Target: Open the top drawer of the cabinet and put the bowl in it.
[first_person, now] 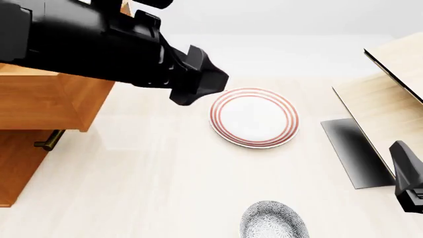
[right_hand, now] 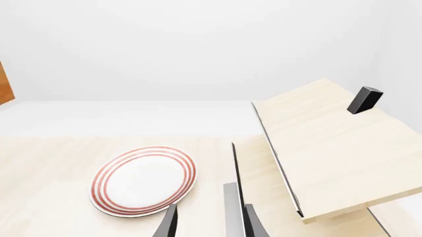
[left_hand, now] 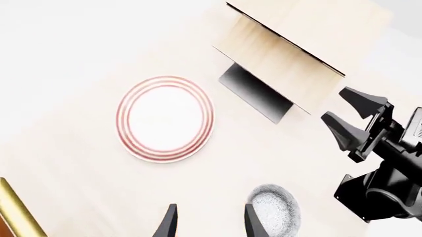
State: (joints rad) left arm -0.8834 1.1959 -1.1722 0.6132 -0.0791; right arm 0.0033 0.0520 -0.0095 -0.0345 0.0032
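Up at the far left, the left gripper (left_hand: pixel 207 222) hangs above the table (first_person: pixel 152 173) with its two dark fingertips set a modest way apart and nothing between them; its black arm crosses the front of the cabinet (first_person: pixel 39 106). Just to its right lies the plate (first_person: pixel 254 117), white with red rings, flat on the tabletop. Nearer, at the front edge and right of centre, sits the bowl (first_person: pixel 274 222), speckled grey and white, well apart from both grippers. The right gripper (right_hand: pixel 209 223) hovers at the near right, fingertips likewise parted and empty, beside the pale wood structure (first_person: pixel 390 89). On the cabinet, one brass handle (first_person: pixel 49 140) shows below a projecting wooden box; which drawer that is cannot be told.
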